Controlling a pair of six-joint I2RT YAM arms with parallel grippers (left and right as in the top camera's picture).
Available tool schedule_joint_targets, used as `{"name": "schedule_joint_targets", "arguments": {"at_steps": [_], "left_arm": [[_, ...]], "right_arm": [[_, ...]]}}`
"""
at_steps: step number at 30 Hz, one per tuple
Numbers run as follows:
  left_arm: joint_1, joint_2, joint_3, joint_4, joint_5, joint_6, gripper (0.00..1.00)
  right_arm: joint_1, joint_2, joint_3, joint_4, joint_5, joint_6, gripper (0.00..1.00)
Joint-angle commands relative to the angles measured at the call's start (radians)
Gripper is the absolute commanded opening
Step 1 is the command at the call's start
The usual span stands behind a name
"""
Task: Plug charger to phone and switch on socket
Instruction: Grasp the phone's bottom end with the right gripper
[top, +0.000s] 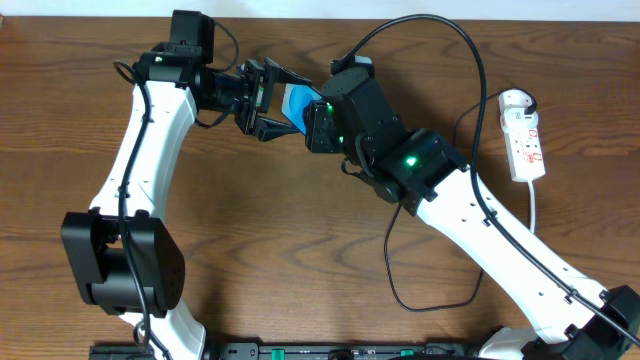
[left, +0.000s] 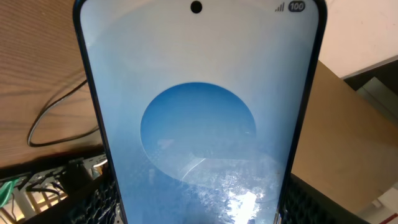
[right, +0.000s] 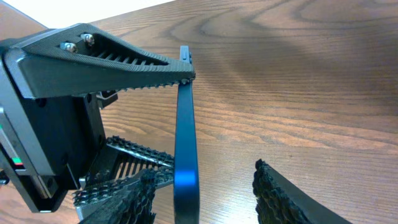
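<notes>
The phone (top: 294, 101) has a light-blue screen and is held off the table between both arms. My left gripper (top: 262, 100) is shut on it; the screen fills the left wrist view (left: 199, 93), with the jaws (left: 199, 218) at its lower edges. In the right wrist view the phone (right: 185, 155) is edge-on between my right gripper's (right: 208, 186) open fingers, which straddle it without touching. The right gripper (top: 316, 126) sits at the phone's right end. The white socket strip (top: 525, 135) lies at the far right. The charger's thin black cable (top: 400, 270) loops on the table; its tip is hidden.
A black cable arcs from the right wrist over the table's back (top: 430, 18). A black cable loop (left: 56, 109) lies on the wood in the left wrist view. The arm bases stand along the front edge (top: 300, 350).
</notes>
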Motion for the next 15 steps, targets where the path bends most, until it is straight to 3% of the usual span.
{"name": "schedule_joint_targets", "arguments": {"at_steps": [1, 7, 11, 15], "left_arm": [[0.000, -0.031, 0.016, 0.001, 0.050, -0.013, 0.69], [0.000, -0.031, 0.016, 0.001, 0.055, -0.013, 0.69], [-0.002, -0.031, 0.016, 0.001, 0.064, -0.012, 0.69], [-0.003, -0.031, 0.016, 0.001, 0.072, -0.012, 0.70]], "right_arm": [[0.009, 0.006, 0.017, 0.000, 0.016, 0.013, 0.47], [0.009, 0.007, 0.017, 0.004, 0.019, 0.013, 0.43], [0.009, 0.007, 0.017, 0.013, 0.020, 0.013, 0.33], [0.009, 0.009, 0.017, 0.028, 0.020, 0.013, 0.33]]}}
